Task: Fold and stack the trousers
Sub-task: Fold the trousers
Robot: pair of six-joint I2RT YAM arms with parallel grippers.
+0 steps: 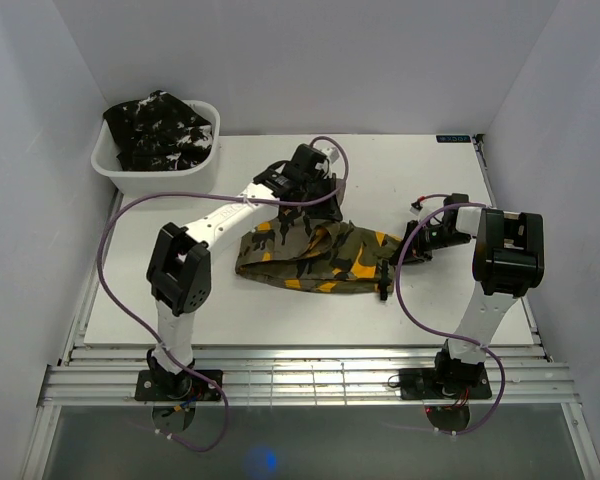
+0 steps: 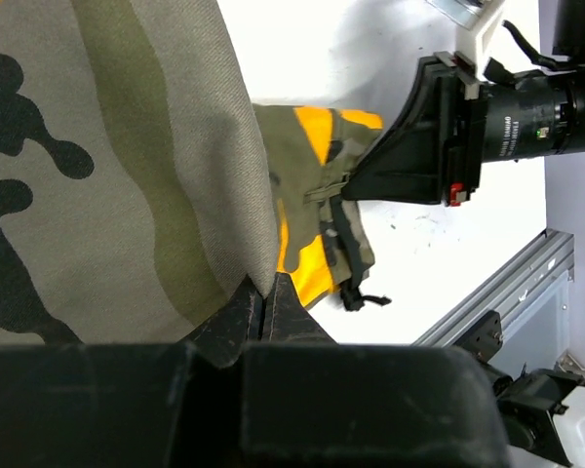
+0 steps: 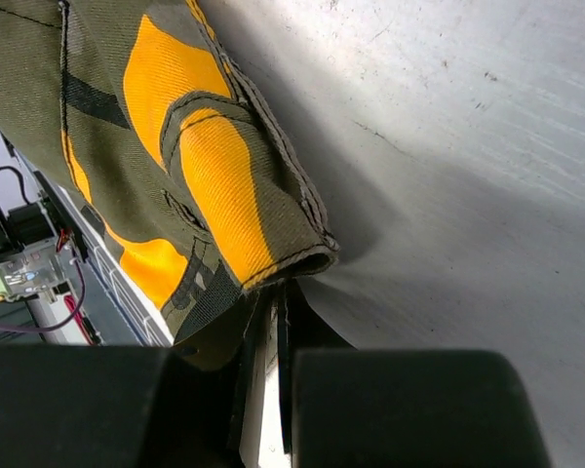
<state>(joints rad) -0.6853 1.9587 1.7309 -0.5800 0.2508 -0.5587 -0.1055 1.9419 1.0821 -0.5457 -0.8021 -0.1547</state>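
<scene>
The olive-grey camouflage trousers (image 1: 310, 256) with orange-yellow and black patches lie bunched lengthwise on the middle of the white table (image 1: 390, 170). My left gripper (image 1: 327, 212) is shut on their far upper edge; in the left wrist view its tips (image 2: 266, 294) pinch a fold of the cloth (image 2: 107, 166). My right gripper (image 1: 401, 248) is shut at the right end of the trousers, and the right wrist view shows the stitched hem (image 3: 224, 195) caught at its tips (image 3: 279, 310). The black white-flecked trousers (image 1: 160, 126) lie heaped in the tub.
A white plastic tub (image 1: 130, 172) stands at the table's far left corner. Metal rails (image 1: 310, 385) run along the near edge by the arm bases. White walls close in the left, back and right sides. A black drawstring (image 2: 356, 292) trails from the trousers.
</scene>
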